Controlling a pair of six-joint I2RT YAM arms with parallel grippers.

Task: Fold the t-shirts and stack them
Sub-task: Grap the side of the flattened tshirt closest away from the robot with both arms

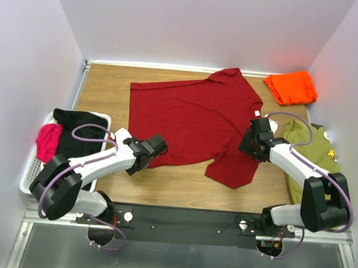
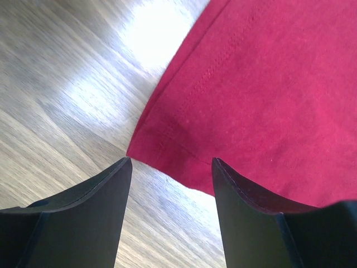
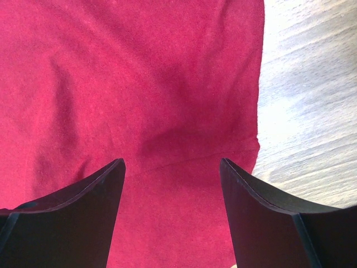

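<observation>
The dark red shirt [image 1: 193,113] lies spread out on the wooden tabletop [image 1: 108,85]. The left tool [image 2: 170,167] hangs partly open over the shirt's near-left hem corner, holding nothing. The right tool [image 3: 172,167] is wide open and empty, above the shirt's right side close to its edge. The orange shirt [image 1: 290,87] sits in the far right corner, apart from the red one. An olive garment [image 1: 313,157] lies by the right wall. A white basket [image 1: 27,181] on the left holds a black cloth [image 1: 80,123] and a pink cloth [image 1: 48,141].
</observation>
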